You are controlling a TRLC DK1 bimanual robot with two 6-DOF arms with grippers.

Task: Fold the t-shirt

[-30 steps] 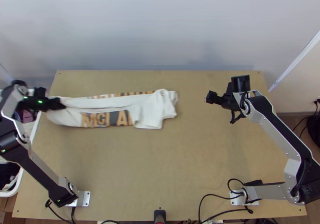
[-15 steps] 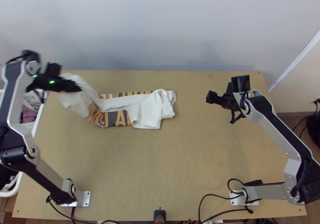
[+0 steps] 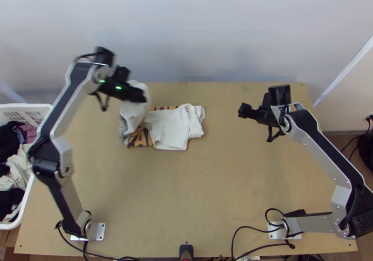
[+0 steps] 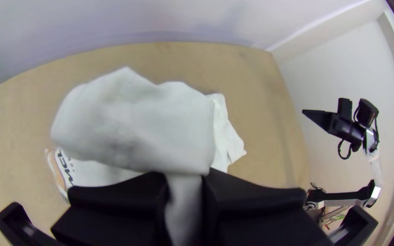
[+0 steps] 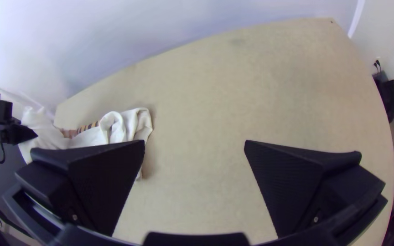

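At the far left there is a white basket (image 3: 35, 106), close against the table's edge; it is filled with clothes (image 3: 16, 168), which are dark, cream and some purple; beside it stands the left arm (image 3: 67, 98), with 2 green lights near its wrist; it rises between the basket and the t-shirt (image 3: 170, 126). The left gripper (image 3: 141, 95) is over the shirt's left end and covers a part of it from above; its 2 fingers pinch the white cloth between them, and this end is raised and bunched. The rest of the shirt lies on the far half of the table (image 3: 210, 191), left of its middle, in wrinkled layers, with an orange and dark print (image 3: 140, 139) at the left part; behind is a pale wall (image 3: 186, 37).

At the near edge, around the middle, there is a dark object (image 3: 186, 250); black cables (image 3: 252, 227) run from there to the right arm's base. The right gripper (image 3: 242, 111) is well apart from the shirt, over the right part of the table; its 2 fingers (image 5: 106, 182) are spread wide, with nothing between them.
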